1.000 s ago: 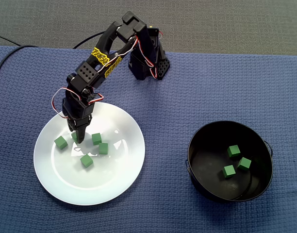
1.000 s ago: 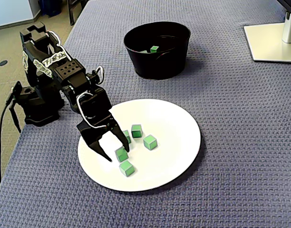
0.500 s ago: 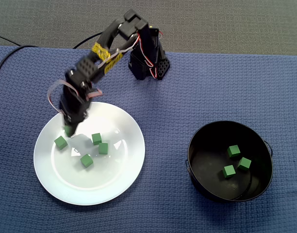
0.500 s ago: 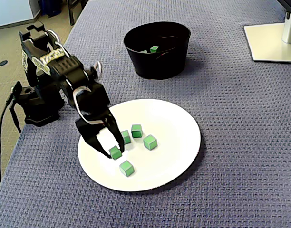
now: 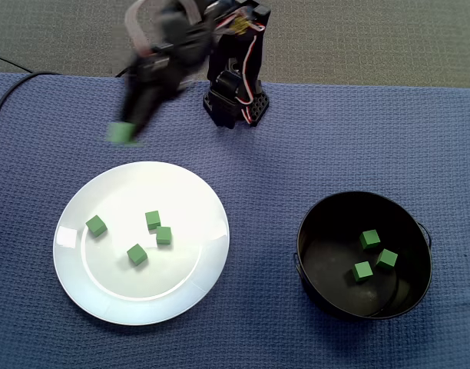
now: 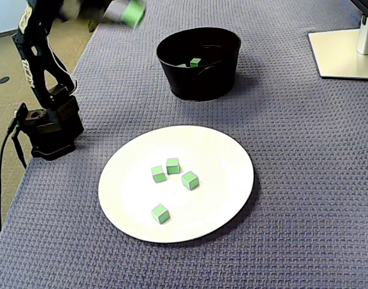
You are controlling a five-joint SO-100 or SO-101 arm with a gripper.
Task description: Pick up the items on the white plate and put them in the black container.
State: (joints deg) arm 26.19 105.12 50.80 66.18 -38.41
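The tool [image 5: 132, 121] hangs high above the worktop [image 5: 312, 146], smeared by motion blur in both fixed views, and is clamped on 1 green cube [image 5: 121, 134] at its tip; the jaws themselves are too blurred to make out singly. In a fixed view from above, that cube shows over the blue woven cloth [image 5: 35, 138], beyond the far rim of the white plate [image 5: 81, 284] and left of the arm's base [image 5: 236, 101]. In a fixed view from the side, the tool [image 6: 125, 10] and its cube [image 6: 134, 12] sit at the top edge of the picture, left of the black container [image 6: 199, 81] and clear of it. On the plate lie 4 green cubes [image 5: 137, 254]: 1 alone near the left rim [image 5: 96, 225], 2 just beside each other near the middle [image 5: 152, 220] [image 5: 163, 235], and 1 below them. The black container [image 5: 310, 219] stands on the cloth to the right of the plate, well apart from it, with 3 green blocks [image 5: 369, 239] on its floor. A white stand base [image 6: 343, 54] rests on the cloth at the upper right of the side view, and a black cable [image 6: 2, 162] trails off the arm's base [image 6: 49, 129].
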